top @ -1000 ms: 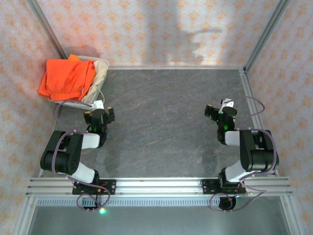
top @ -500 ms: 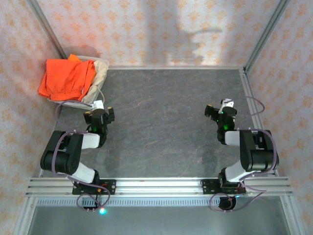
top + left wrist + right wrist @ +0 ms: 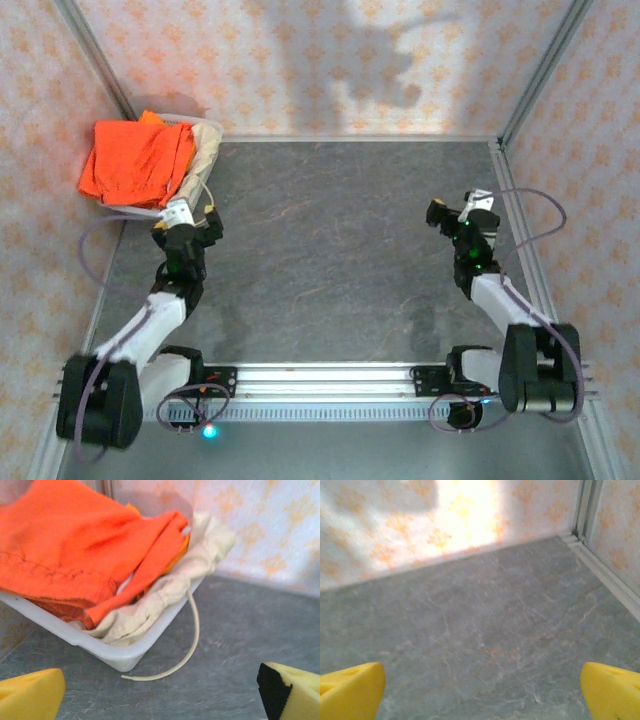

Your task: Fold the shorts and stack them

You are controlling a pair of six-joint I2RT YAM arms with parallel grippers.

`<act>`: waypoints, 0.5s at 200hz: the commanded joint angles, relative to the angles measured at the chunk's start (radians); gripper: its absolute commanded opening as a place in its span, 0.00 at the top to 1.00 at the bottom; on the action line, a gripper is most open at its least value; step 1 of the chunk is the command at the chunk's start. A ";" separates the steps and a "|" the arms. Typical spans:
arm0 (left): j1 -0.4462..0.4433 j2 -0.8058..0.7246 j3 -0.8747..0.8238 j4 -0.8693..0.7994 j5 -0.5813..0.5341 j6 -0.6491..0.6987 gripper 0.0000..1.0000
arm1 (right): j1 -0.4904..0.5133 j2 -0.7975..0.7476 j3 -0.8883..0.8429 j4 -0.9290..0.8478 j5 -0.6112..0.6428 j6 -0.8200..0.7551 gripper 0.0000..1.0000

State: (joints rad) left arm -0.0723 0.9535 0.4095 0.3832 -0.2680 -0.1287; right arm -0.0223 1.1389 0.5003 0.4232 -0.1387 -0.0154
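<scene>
Top external view: the left fingers [image 3: 190, 216] are spread wide and hold nothing. They hover over the tabletop [image 3: 340, 250] at the left of the frame, on an arm stretched up from the lower left corner. The right fingers [image 3: 458, 210] are equally wide and empty at mid right, on an arm reaching up along the right edge. The shorts [image 3: 135, 160] lie heaped at upper left, orange over cream. In the left wrist view they fill the basket [image 3: 107, 652] just ahead, and a drawstring [image 3: 192, 630] trails onto the tabletop.

No readable text, label or number shows anywhere (walls carry ornament only).
</scene>
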 commanded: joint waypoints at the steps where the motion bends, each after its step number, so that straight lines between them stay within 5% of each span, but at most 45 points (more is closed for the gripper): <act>1: -0.010 -0.139 0.077 -0.260 0.023 -0.117 0.00 | 0.004 -0.082 0.036 -0.154 -0.044 0.056 0.01; 44: 0.028 -0.012 0.537 -0.703 -0.047 -0.175 0.00 | 0.005 -0.225 0.057 -0.285 -0.091 0.098 0.01; 100: 0.249 0.496 1.100 -1.060 0.180 -0.226 0.00 | 0.005 -0.307 0.090 -0.384 -0.139 0.136 0.01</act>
State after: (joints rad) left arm 0.1219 1.2766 1.3880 -0.4118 -0.1734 -0.3176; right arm -0.0223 0.8581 0.5514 0.0978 -0.2428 0.0856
